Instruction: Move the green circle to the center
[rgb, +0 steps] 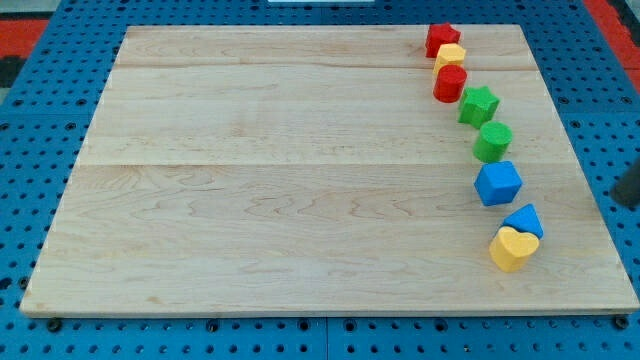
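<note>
The green circle — a squat, glossy cylinder — sits near the board's right edge, in a curving line of blocks. Just above it is a green star; just below, a chunky blue cube. Further up, a red cylinder, a yellow block of unclear shape and a red block are packed together. At the bottom, a blue wedge touches a yellow heart. The wooden board is pale, with fine grain. A dark shape at the view's right edge may be the rod — my tip cannot be made out.
</note>
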